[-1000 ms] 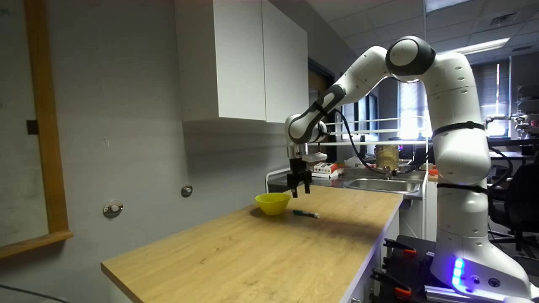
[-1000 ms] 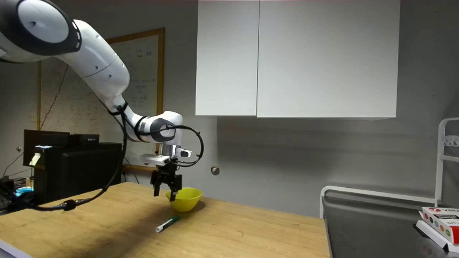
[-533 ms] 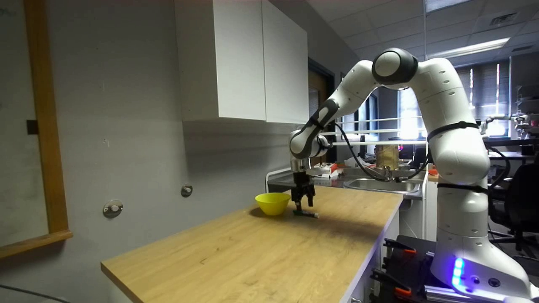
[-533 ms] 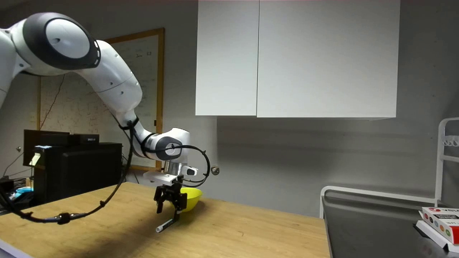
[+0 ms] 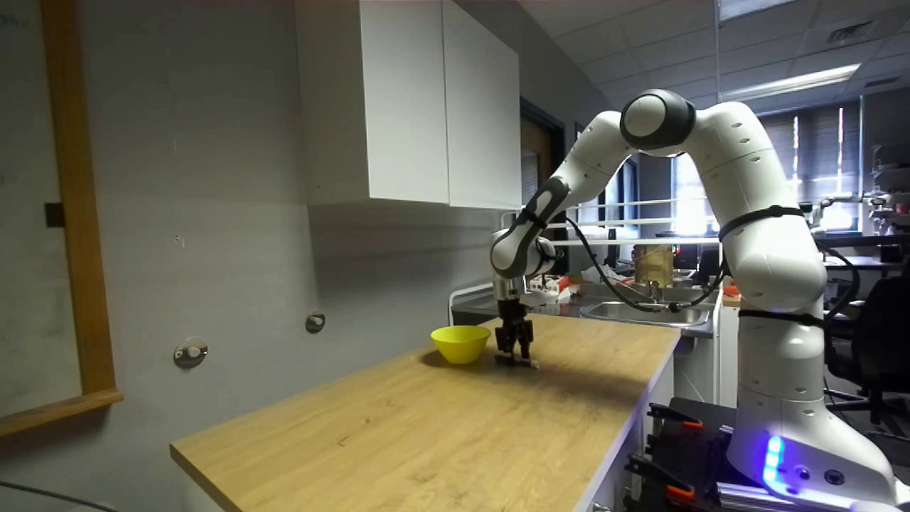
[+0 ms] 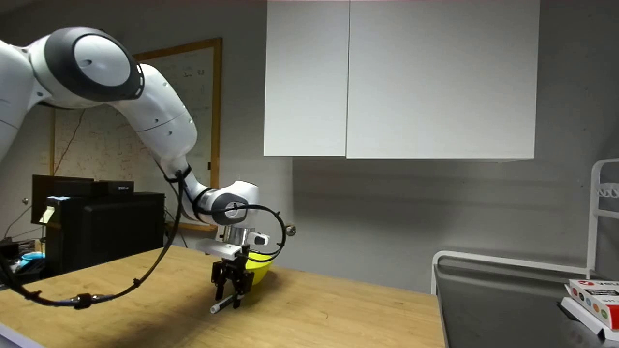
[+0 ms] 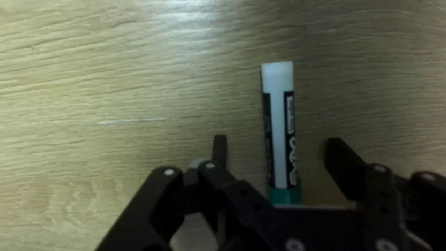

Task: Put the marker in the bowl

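The marker (image 7: 279, 129) lies on the wooden table, with a white end, a black-and-white barrel and a green cap partly hidden by the gripper in the wrist view. My gripper (image 7: 276, 148) is open, one finger on each side of the marker, with gaps on both sides. In both exterior views the gripper (image 5: 516, 353) (image 6: 228, 298) is down close to the table, over the marker (image 5: 532, 364) (image 6: 219, 306). The yellow bowl (image 5: 461, 345) stands upright beside the gripper, nearer the wall. It is partly hidden behind the gripper in an exterior view (image 6: 261, 270).
The wooden table (image 5: 398, 441) runs along a grey wall. White cabinets (image 5: 405, 107) hang above. A metal sink (image 5: 647, 311) and a dark counter (image 6: 503, 309) with a white box (image 6: 597, 299) adjoin the table. A black computer case (image 6: 111, 232) stands behind the table.
My gripper has come down from above the table to the marker, its fingers now on either side of it. The marker and the bowl have not visibly moved.
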Tool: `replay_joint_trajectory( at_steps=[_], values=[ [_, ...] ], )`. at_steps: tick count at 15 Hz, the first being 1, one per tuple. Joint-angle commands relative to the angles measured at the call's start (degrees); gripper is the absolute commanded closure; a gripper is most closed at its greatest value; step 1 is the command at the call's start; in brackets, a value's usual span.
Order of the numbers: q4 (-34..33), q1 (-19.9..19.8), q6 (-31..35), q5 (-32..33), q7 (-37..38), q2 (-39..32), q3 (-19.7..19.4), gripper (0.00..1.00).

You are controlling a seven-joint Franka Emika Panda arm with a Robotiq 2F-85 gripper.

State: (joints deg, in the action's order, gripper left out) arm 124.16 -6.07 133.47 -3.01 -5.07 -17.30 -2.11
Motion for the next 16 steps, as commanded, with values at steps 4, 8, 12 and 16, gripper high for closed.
replay_joint_trajectory(
  at_steps=[4,8,12,16],
  values=[
    [1.0,-0.1,0.4,0.1,-0.9,1.6,-0.5,0.79],
    [2.4,0.2,0.3,0.6,-0.1,3.7,-0.7,0.88],
    [5.3,0.9,0.1,2.0,3.2,10.1,-1.5,0.87],
    [7.1,0.8,-0.3,6.8,8.5,18.4,-2.4,0.87]
  ],
)
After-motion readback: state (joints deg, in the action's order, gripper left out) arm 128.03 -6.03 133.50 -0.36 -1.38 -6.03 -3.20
